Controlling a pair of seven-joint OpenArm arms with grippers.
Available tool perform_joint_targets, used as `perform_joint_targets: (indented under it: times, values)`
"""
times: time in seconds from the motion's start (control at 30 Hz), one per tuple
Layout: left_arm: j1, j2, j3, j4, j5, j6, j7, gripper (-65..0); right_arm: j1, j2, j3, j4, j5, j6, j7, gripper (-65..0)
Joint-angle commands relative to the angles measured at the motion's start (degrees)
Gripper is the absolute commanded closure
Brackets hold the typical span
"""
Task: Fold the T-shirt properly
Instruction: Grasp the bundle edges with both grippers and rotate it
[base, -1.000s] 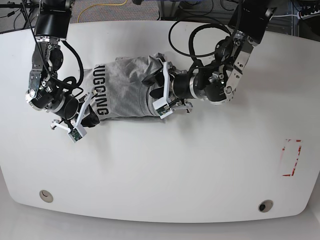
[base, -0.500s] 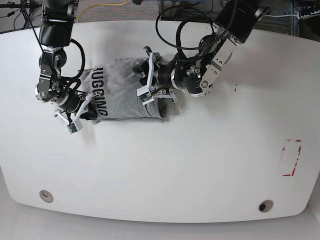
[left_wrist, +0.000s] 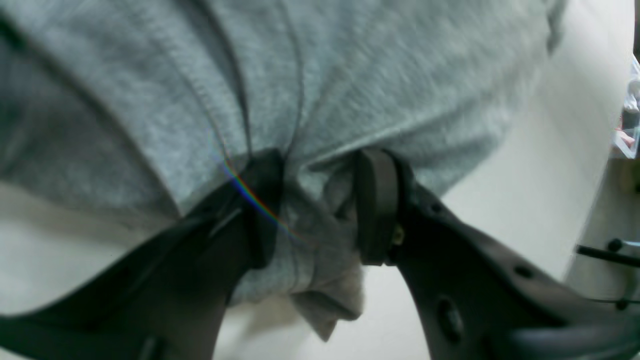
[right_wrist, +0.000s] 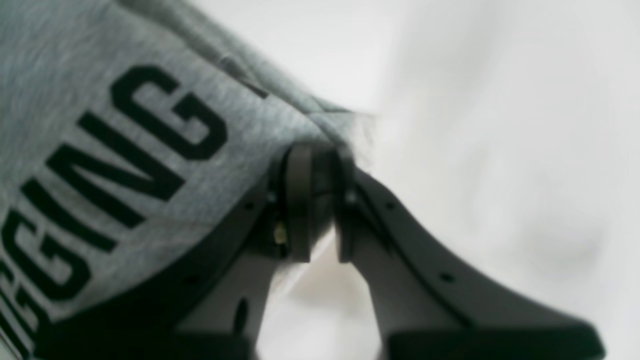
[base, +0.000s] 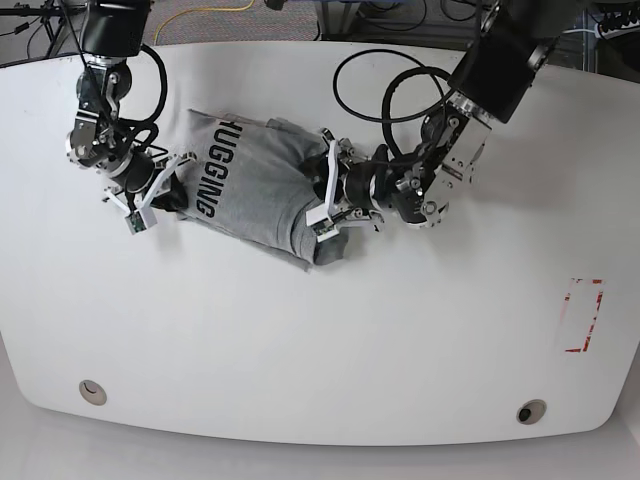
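1. Fingers (left_wrist: 375, 205) of left gripper (left_wrist: 320, 210) clamped on a bunched fold of shirt (base: 250, 185), cloth filling the gap between pads.
2. Right gripper (right_wrist: 315, 200) nearly closed, pinching thin shirt edge beside black lettering (right_wrist: 115, 165).
3. Shirt seen held up over table (base: 320, 330), toward far left, stretched between both grippers; lettering faced up.
4. Red marking (base: 583, 315) noted near table's right edge, well apart from shirt.

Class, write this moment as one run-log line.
task: fold T-shirt | left gripper: shut on grey T-shirt bunch | right gripper: shut on shirt edge | surface: white table | fold: unfinished
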Motion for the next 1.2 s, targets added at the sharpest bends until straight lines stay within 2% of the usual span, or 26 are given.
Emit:
perform_joint_targets:
  times: [0.0,0.1,0.23,0.37,0.53,0.6,0.7,0.87,1.03,1.17]
  values:
    - [-2.6,-0.6,-0.1,-2.5,2.1,0.9,-0.7,-22.5,-2.0,-0.9,0.3,3.0,-0.4,0.2,-0.6,-6.5]
    - [-5.2,-0.5,-0.1,-4.9,2.1,0.9,-1.5,-22.6,-5.2,-2.2,0.7,5.9,-0.4,0.2,-0.9,-6.5]
    - [-9.0,-0.3,-0.1,-6.8,2.1,0.5,-1.6,-22.6,-8.6,-5.1,0.6,11.5,-0.7,0.2,-4.0,-6.5]
    - [-12.0,-0.3,-0.1,-6.9,2.1,-2.2,-1.6,-22.6,-11.0,-7.4,0.6,18.5,-0.8,0.2,-7.2,-6.5]
    - [-14.3,-0.9,-0.5,-2.0,1.9,-5.8,-1.4,-22.5,-11.9,-8.7,0.6,32.3,-0.8,0.2,-16.4,-6.5]
    - [-14.2,-2.8,-1.2,1.1,1.9,-6.0,-1.3,-22.5,-11.2,-9.3,0.5,35.6,-0.6,0.2,-20.2,-6.5]
    - [-13.5,-4.9,-3.4,6.0,1.8,-6.1,-1.3,-22.5,-8.2,-10.8,0.4,36.1,-0.4,0.2,-23.9,-6.5]
    - [-8.4,-5.9,-8.7,13.9,1.7,-6.1,0.2,-22.5,-4.7,-11.5,-0.3,33.8,-0.8,0.2,-24.4,-6.5]
    - [-1.6,-3.8,-14.0,18.7,1.8,-6.2,1.7,-22.5,0.4,-12.7,-3.9,30.2,-0.9,0.2,-24.4,-6.5]
    - [2.6,-1.5,-15.6,20.6,1.8,-6.2,1.8,-22.5,2.8,-13.1,-4.5,26.6,-0.9,0.2,-24.4,-6.5]
